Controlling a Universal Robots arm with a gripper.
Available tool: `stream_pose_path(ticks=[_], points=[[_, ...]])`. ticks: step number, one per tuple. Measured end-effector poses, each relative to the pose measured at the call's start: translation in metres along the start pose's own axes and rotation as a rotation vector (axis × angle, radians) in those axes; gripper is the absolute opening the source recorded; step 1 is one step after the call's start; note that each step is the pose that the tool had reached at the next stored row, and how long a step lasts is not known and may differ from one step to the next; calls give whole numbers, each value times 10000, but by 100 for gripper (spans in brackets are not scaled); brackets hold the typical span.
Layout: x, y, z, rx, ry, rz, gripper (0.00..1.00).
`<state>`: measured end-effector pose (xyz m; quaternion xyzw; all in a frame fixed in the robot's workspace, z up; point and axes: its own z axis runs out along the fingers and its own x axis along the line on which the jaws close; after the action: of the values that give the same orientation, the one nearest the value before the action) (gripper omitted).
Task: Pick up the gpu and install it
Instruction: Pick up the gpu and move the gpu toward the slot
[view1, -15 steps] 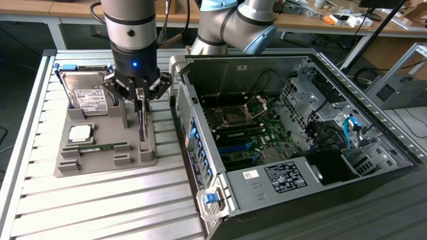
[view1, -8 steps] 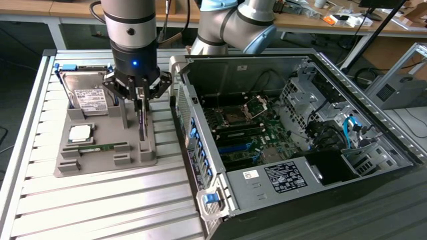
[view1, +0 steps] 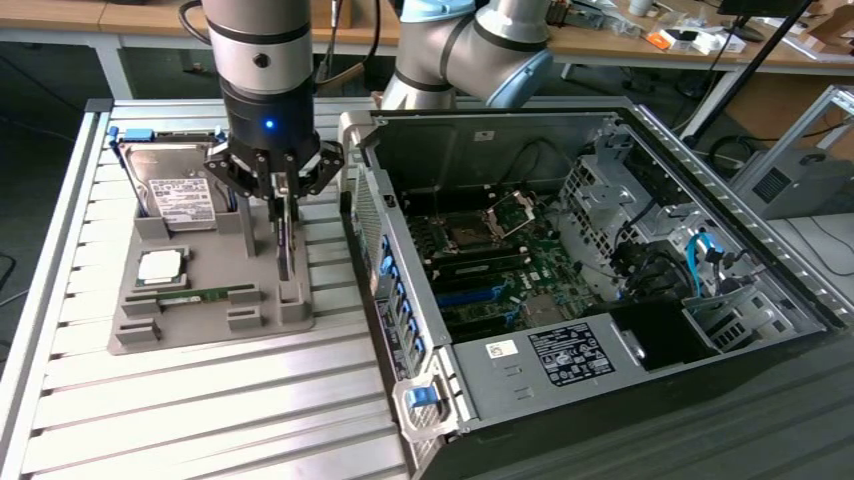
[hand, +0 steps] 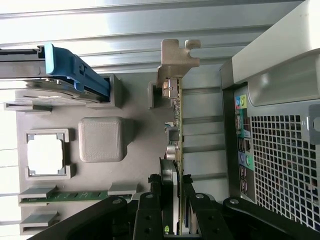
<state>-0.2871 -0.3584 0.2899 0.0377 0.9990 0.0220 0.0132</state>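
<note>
We have the black gripper (view1: 283, 198) pinching the thin dark-green gpu card with silver bracket (hand: 178, 120), upright on edge in the grey plastic tray (view1: 200, 335).

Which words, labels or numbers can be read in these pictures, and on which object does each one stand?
None can be read.
White label on the hard drive: too small to read.
Black label inside the computer case: too small to read.
Small white sticker beside it: too small to read.
</note>
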Motion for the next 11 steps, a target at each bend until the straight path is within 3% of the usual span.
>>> stream_pose_path(ticks=[11], points=[[-1, 2, -33, -1, 0, 0, 27]])
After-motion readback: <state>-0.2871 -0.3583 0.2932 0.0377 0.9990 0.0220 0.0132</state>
